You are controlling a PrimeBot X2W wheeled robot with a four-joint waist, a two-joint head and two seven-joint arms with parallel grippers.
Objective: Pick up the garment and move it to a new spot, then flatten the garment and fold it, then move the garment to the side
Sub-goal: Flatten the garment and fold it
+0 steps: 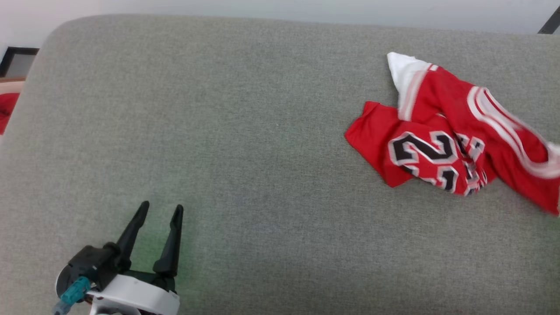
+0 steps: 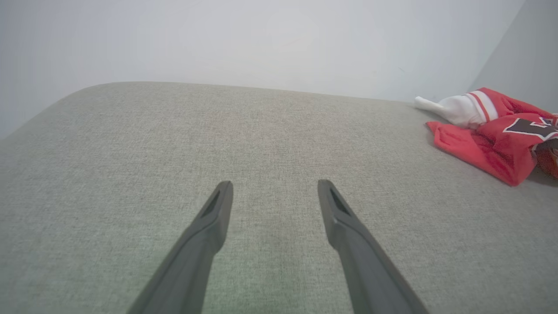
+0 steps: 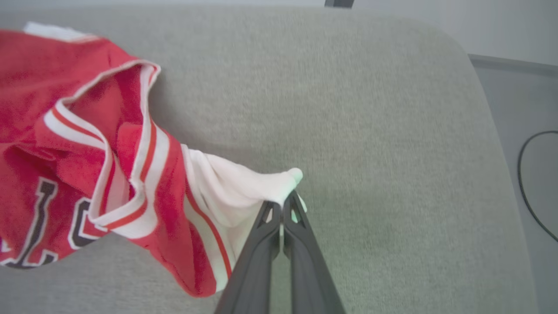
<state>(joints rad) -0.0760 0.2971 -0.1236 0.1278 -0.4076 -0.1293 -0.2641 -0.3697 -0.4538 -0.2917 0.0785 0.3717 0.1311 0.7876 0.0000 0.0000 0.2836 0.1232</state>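
Observation:
The garment (image 1: 455, 135), a red jersey with white sleeves, striped trim and black numerals, lies crumpled at the right of the grey cushion. In the left wrist view the garment (image 2: 488, 135) sits at the far right edge. My right gripper (image 3: 283, 207) is shut on the white sleeve of the garment (image 3: 109, 170), which hangs lifted and stretched leftward from the pinched corner. My left gripper (image 1: 159, 210) stands open at the lower left, well away from the cloth, with nothing between its fingers (image 2: 213, 218).
The grey cushion (image 1: 245, 144) spreads wide to the left of the jersey. A plain red cloth (image 1: 6, 111) shows past the cushion's left edge. A dark cable (image 3: 529, 183) lies on the floor beyond the cushion's right edge.

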